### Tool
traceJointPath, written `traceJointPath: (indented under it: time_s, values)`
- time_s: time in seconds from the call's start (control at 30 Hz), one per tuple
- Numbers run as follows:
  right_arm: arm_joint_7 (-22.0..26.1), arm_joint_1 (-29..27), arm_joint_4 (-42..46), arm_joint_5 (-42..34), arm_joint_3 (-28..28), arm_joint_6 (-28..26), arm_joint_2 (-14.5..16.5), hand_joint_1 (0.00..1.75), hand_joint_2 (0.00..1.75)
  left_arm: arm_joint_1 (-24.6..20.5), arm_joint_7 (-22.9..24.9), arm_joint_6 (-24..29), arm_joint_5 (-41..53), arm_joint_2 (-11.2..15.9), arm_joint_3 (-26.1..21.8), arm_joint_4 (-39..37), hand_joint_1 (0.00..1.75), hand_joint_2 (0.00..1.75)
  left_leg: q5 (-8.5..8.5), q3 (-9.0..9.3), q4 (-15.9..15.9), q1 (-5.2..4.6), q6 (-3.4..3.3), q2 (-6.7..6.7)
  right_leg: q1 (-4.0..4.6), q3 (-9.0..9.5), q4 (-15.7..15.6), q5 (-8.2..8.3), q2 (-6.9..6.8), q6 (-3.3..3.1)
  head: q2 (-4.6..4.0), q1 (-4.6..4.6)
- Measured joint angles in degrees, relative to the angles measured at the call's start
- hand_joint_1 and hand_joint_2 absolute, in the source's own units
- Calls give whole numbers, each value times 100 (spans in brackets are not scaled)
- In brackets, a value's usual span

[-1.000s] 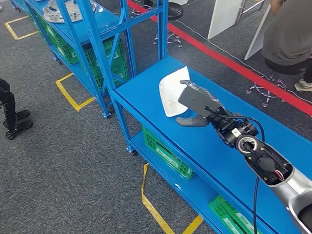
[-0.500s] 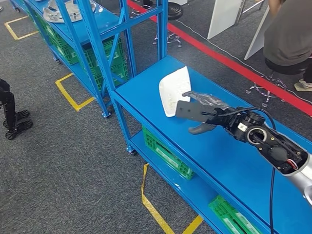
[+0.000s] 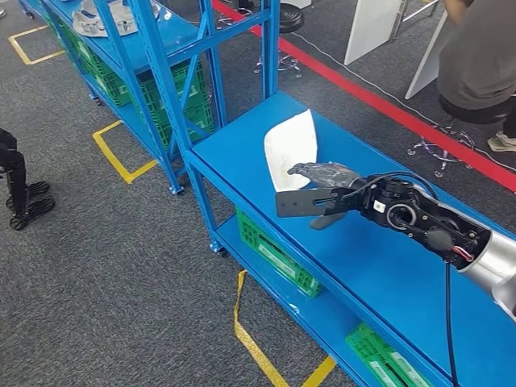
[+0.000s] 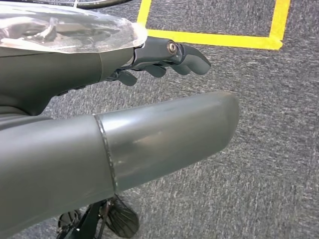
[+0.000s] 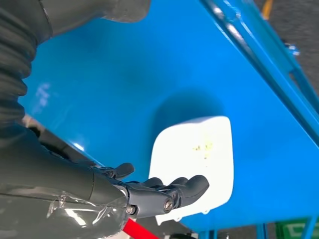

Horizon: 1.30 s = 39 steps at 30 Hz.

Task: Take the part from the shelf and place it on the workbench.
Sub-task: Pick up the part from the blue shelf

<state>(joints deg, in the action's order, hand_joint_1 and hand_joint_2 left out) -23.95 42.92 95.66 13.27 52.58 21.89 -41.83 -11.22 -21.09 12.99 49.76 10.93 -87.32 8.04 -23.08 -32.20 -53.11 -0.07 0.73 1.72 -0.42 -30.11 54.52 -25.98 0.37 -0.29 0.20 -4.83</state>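
The white part point(image 3: 291, 149) lies on the blue counter point(image 3: 377, 282) beside the right hand point(image 3: 316, 197) (fingers spread, holding nothing).

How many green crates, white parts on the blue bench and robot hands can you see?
Green crates: at least 6
White part on the blue bench: 1
Robot hands: 2, right hand, left hand
Total: at least 9
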Motion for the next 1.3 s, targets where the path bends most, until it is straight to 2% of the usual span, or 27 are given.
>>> traceJointPath:
  time_s: [0.33, 0.5, 0.8, 0.97, 1.3]
  values:
    - [215, 278, -558, 747, 776, 425, 205, 0, 175, -6, -65, -27, 75, -3, 0, 0, 0, 0, 0, -1, 0, 0, 0, 4, 0, -1, 0, -1, -3, 1, 0, 1]
    - [303, 293, -837, 1060, 1003, 418, 255, 0, 175, -16, -54, -27, 141, -4, 0, 0, 0, 0, 0, -1, 0, 0, 0, 4, 0, -1, -1, -1, -3, 1, 0, 1]
    - [413, 391, -1410, 2102, 1289, 265, 380, 0, 175, -112, -42, -57, 284, -10, 0, 0, 0, 0, 1, 2, -1, 0, -1, 4, 0, 0, -1, 0, -3, 1, 0, 0]
    - [387, 421, -1663, 2630, 1301, 95, 404, 0, 175, -170, -44, -66, 335, -15, 0, 0, 0, 0, 1, 2, -3, 0, -1, 4, -1, 1, 0, 1, -2, 2, 0, 1]
    - [309, 421, -1707, 2928, 954, -92, 411, 0, 175, -182, -64, -77, 382, -16, 0, 0, 0, 0, 1, 2, -3, 0, -1, 3, -1, -1, -1, 1, -1, 2, 0, 1]
